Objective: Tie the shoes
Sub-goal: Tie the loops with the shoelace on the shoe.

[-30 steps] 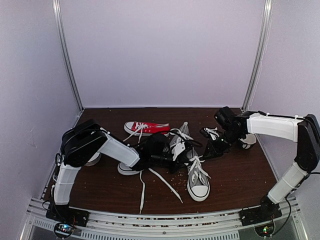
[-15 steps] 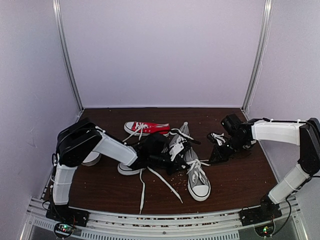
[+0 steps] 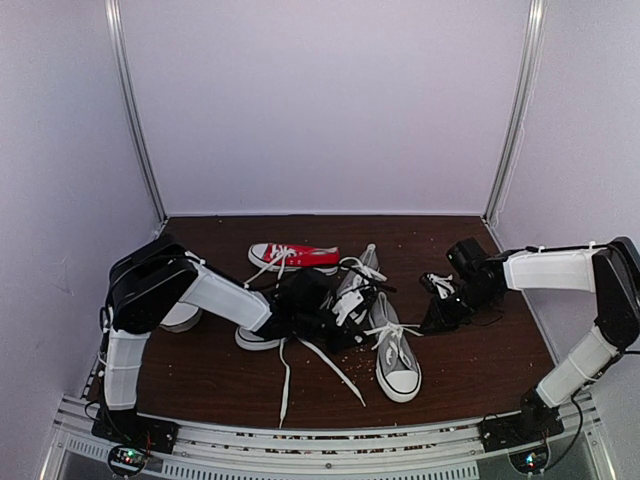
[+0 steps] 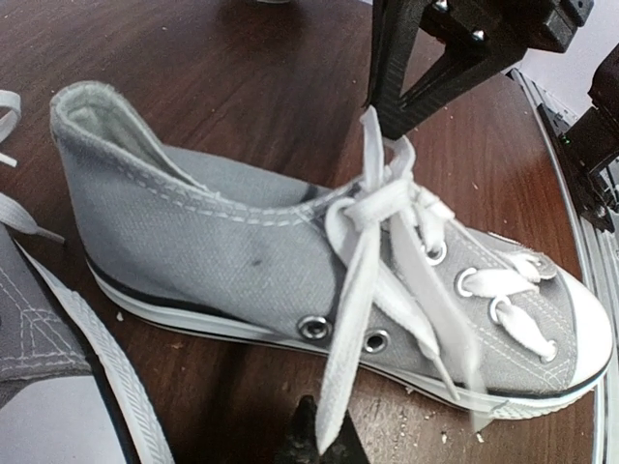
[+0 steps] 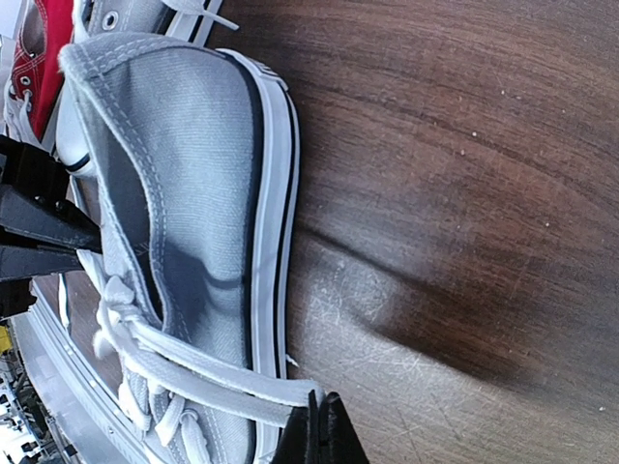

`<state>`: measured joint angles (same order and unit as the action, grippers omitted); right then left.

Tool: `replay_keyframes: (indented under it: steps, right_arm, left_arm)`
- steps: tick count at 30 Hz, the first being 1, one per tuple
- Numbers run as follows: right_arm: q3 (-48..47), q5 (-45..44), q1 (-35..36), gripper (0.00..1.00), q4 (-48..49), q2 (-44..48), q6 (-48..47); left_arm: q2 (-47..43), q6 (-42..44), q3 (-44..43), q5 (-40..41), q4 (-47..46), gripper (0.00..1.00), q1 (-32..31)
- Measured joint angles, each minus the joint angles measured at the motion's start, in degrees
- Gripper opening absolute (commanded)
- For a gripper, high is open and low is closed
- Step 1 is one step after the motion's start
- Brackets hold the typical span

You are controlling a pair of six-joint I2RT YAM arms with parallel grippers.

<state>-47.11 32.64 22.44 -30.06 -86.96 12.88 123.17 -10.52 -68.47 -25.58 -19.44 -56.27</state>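
One of the grey shoes (image 3: 396, 352) lies near the table's middle, toe toward the arms. In the left wrist view this shoe (image 4: 222, 242) is seen from the side with its white laces crossed in a knot (image 4: 382, 198). My left gripper (image 4: 324, 443) is shut on one lace end hanging over the sole. My right gripper (image 5: 321, 430) is shut on a lace loop stretched across the sole of the shoe (image 5: 193, 184). From above, the left gripper (image 3: 352, 322) and right gripper (image 3: 430, 322) flank the shoe. The second grey shoe (image 3: 353, 285) lies behind, partly hidden.
A red sneaker (image 3: 290, 257) lies at the back left of the shoes. Loose white laces (image 3: 285, 382) trail toward the front edge. A white sole (image 3: 255, 340) shows under the left forearm. Crumbs dot the brown table (image 3: 470, 370). Walls close in the back and sides.
My right gripper has moved right and toward the front, drawing its lace taut across the shoe. The left arm has shifted slightly left with its lace end.
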Motion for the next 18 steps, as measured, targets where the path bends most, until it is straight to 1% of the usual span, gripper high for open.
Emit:
replay_keyframes:
  steps: [10,18]
  right_arm:
    - [0.79,0.50,-0.83,0.00,1.60,-0.48,0.37]
    - [0.79,0.72,1.16,0.00,-0.76,0.17,-0.31]
  left_arm:
    - [-2.64,-0.39,0.72,0.37,0.35,0.00,0.20]
    - [-2.82,1.33,-2.58,2.23,3.30,0.00,2.03]
